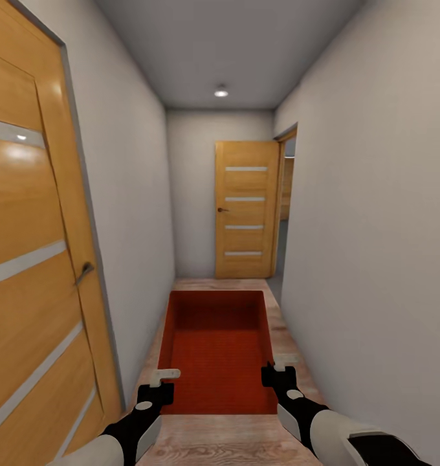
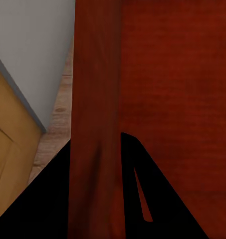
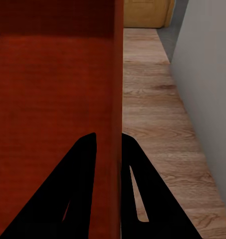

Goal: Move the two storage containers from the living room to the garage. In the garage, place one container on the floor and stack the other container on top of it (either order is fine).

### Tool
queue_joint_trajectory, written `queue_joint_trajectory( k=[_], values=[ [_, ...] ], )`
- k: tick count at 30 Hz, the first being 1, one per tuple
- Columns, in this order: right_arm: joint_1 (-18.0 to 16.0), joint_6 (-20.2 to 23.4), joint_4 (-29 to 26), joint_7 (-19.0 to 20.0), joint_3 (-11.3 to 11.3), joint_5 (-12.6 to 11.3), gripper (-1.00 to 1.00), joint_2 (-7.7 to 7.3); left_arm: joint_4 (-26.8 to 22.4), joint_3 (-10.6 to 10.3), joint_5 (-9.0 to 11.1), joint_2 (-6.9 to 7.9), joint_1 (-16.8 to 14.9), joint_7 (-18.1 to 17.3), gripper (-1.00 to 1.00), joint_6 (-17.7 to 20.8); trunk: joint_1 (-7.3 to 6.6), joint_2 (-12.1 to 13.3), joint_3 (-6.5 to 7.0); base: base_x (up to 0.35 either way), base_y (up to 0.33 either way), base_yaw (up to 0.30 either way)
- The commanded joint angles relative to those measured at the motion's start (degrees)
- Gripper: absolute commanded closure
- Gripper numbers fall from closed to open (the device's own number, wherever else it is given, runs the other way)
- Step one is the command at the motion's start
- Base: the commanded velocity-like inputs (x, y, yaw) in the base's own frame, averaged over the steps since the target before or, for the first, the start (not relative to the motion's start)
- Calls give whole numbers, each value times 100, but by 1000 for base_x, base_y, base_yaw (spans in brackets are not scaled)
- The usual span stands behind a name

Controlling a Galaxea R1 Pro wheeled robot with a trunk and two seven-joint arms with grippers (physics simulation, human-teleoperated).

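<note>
In a wood-floored hallway, my left claw (image 1: 156,383) and right claw (image 1: 276,372) each pinch a side wall of the red box (image 1: 220,353), held between them.

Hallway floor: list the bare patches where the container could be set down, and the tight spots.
Bare wood floor lies between the storage container and the far door. Crowded: only thin floor strips separate the container's sides from both walls, where the left gripper and right gripper clamp it.
</note>
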Motion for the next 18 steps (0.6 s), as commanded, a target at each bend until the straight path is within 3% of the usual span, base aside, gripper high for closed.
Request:
queue_joint_trajectory(
  k=[1, 18],
  values=[
    [-5, -30, 14, -50, -195, -73, 100, -46, -10, 353, -12, 86, -10, 83, 100, -31, 4, -7, -9, 321, -14, 0],
    [-5, -30, 14, -48, -195, -70, 100, -46, -9, 353, -12, 86, -10, 83, 100, -31, 4, -7, -9, 321, -51, 0]
  ],
)
